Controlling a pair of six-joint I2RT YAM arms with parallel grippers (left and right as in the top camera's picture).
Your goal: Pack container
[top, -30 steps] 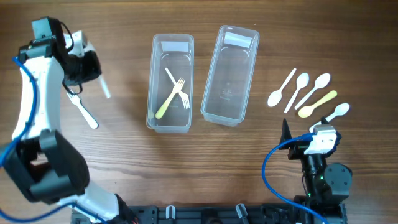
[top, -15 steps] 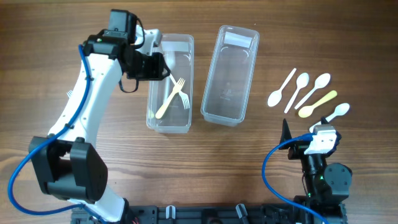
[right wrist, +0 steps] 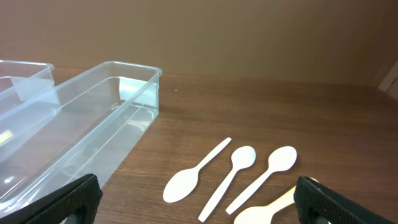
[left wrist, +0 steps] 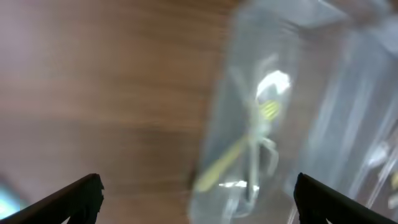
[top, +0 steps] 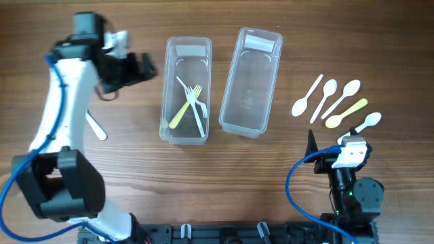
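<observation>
The left clear container (top: pixel 188 45) holds a yellow fork (top: pixel 179 113) and white forks (top: pixel 199 112). The same container (left wrist: pixel 323 74) shows blurred in the left wrist view, with the yellow fork (left wrist: pixel 227 163) inside. My left gripper (top: pixel 145 66) hangs open and empty just left of that container; its jaws (left wrist: pixel 199 198) stand wide apart. The right clear container (top: pixel 251 42) has nothing in it. Several spoons (top: pixel 337 100) lie in a row at the right. My right gripper (right wrist: pixel 199 205) rests open near the front edge, pointing at the spoons (right wrist: pixel 239 169).
One white utensil (top: pixel 95 127) lies on the wood at the far left, below the left arm. The right arm's base (top: pixel 351 193) sits at the front right. The empty container's far corner (right wrist: pixel 134 70) shows in the right wrist view.
My left gripper came over the left container, opened, and drew back to the left. One more white fork now lies in that container. The right arm has not moved.
</observation>
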